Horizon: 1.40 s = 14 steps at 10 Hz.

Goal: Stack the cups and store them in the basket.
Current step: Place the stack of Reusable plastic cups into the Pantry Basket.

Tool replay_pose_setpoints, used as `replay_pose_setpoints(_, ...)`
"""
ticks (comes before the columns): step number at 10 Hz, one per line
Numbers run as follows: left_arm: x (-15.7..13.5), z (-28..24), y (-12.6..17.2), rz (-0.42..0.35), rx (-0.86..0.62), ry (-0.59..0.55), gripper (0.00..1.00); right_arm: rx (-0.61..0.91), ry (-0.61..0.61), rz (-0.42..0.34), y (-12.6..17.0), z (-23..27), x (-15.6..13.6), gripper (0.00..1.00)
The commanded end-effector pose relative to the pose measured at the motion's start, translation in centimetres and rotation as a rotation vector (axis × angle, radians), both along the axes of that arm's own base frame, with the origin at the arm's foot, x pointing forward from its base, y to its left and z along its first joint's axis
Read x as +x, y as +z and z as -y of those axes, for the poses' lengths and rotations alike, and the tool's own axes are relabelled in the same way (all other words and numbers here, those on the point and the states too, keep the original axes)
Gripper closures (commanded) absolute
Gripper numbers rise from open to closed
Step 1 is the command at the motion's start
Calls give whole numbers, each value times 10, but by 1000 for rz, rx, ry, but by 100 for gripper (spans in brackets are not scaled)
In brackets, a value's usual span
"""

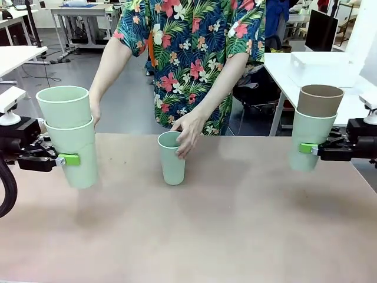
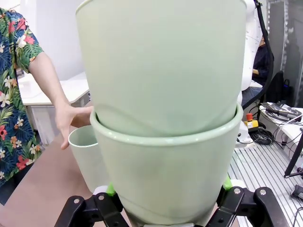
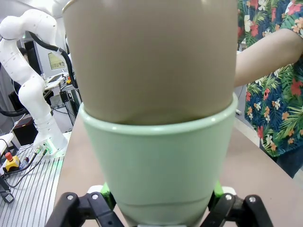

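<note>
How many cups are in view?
5: two mint cups nested in the left tool; brown cup inside a mint cup in the right tool; lone mint cup on the table. Others may hide nested.

Left gripper: black, green pad.
Right gripper: black, green pad.
Person's shirt: short-sleeved navy floral print.

We log pale mint green on both cups in left tool: upper cup, lower cup. Middle cup, same plain mint. In right tool, brown cup above mint cup. We see both tools black, pads bright green. Counter dull pinkish tan. Shirt navy, with pink and white flowers, green leaves.
</note>
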<state>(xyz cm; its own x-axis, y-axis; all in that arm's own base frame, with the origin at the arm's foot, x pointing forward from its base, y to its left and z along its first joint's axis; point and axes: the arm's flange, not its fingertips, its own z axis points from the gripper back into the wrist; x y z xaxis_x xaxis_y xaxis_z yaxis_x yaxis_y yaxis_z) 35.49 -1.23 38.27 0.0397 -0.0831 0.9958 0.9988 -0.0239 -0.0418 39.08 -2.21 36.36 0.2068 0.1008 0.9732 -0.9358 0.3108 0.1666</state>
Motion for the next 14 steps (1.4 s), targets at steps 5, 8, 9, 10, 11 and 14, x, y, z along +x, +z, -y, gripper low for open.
replay_pose_setpoints(5, -1, 2, 5, -7, 2, -3, 14, -1, -2, 9, 3, 0, 0, 15)
replay_pose_setpoints(8, -1, 2, 5, -7, 2, -3, 14, -1, -2, 9, 3, 0, 0, 15)
replay_pose_setpoints(9, -1, 2, 5, -7, 2, -3, 14, -1, -2, 9, 3, 0, 0, 15)
replay_pose_setpoints(10, -1, 2, 5, -7, 2, -3, 14, -1, -2, 9, 3, 0, 0, 15)
replay_pose_setpoints(11, -1, 2, 5, -7, 2, -3, 14, -1, -2, 9, 3, 0, 0, 15)
replay_pose_setpoints(14, -1, 2, 5, -7, 2, -3, 14, -1, -2, 9, 3, 0, 0, 15)
